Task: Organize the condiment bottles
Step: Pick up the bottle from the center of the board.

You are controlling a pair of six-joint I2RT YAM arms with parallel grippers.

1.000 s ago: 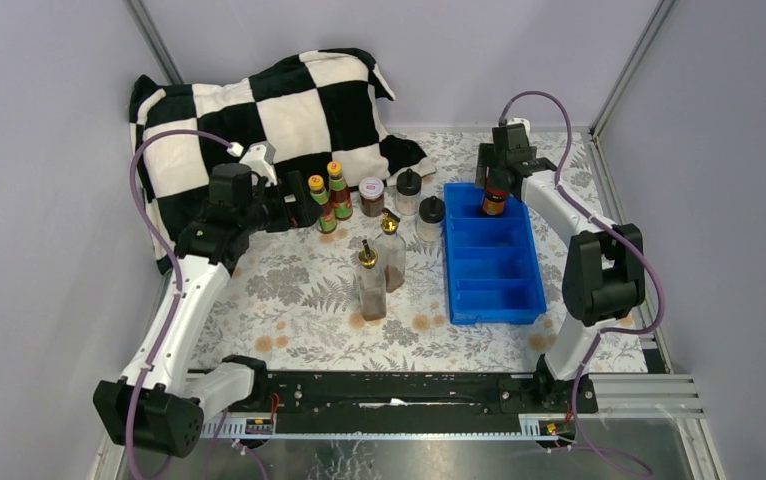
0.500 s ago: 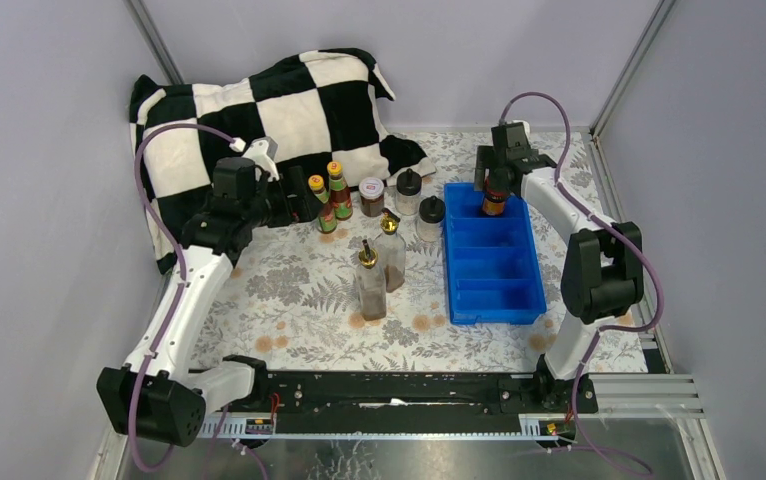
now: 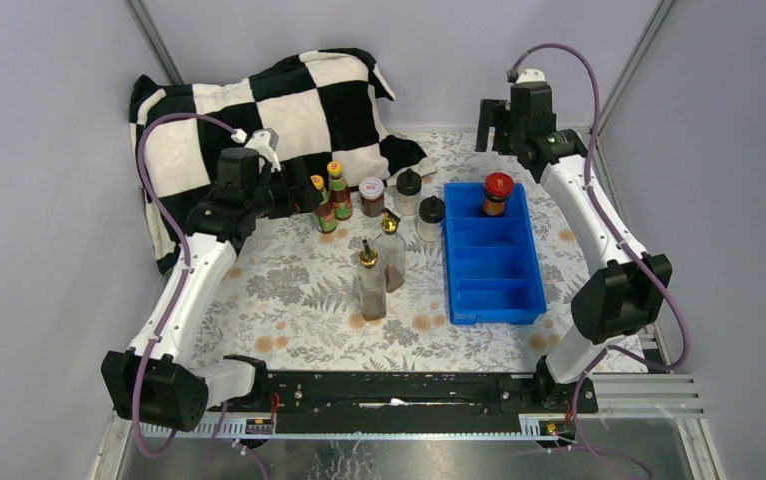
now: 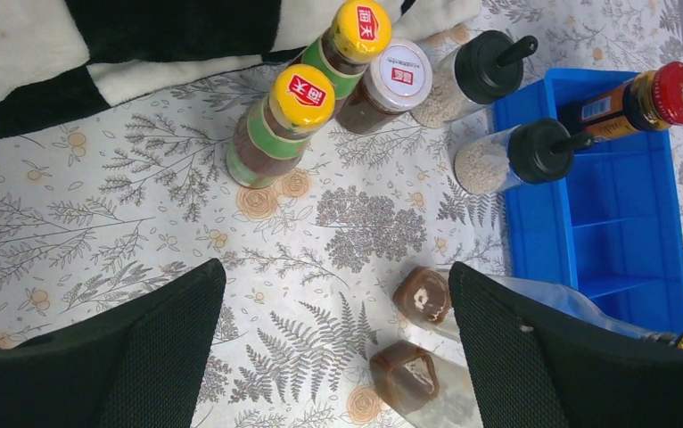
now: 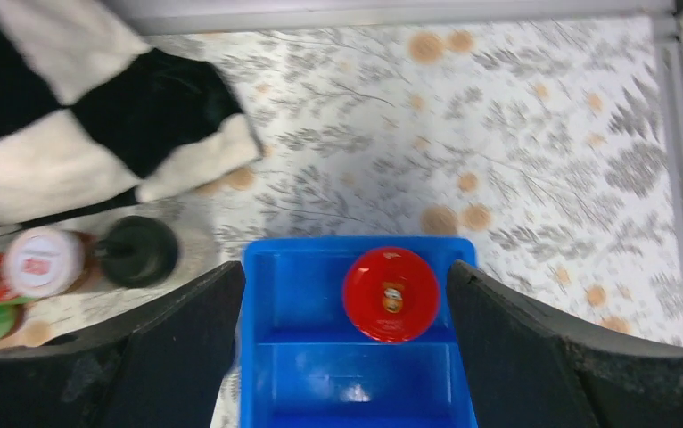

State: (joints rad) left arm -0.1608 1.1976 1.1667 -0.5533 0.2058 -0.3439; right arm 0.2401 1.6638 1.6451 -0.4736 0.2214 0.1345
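My right pincer (image 5: 342, 272) hangs high over the far end of the blue tray (image 3: 494, 295), jaws spread wide and holding nothing. Directly below it the red-lidded jar (image 5: 390, 294) stands upright in the tray's farthest compartment, toward that compartment's right side, well apart from the fingers.

My left pincer (image 4: 333, 272) is also wide and holds nothing. It sits over the left part of the table (image 3: 289, 290) and faces the row of bottles. Ahead of it the two orange-capped bottles (image 4: 295, 125) (image 4: 349, 45) stand upright, just beside each other, close to the edge of the checkered blanket (image 3: 259, 110). The white-lidded dark jar (image 4: 391, 85) is just beside the farther of that pair.

To its right are the two black-capped shakers (image 4: 476, 76) (image 4: 516, 156). One stands next to the white-lidded jar, and the other is nearer me, just beside the tray's left wall but outside it.

The two gold-spouted bottles (image 3: 370, 280) (image 3: 391, 250) stand upright and close together on the table in front of that row, between the left pincer and the tray.
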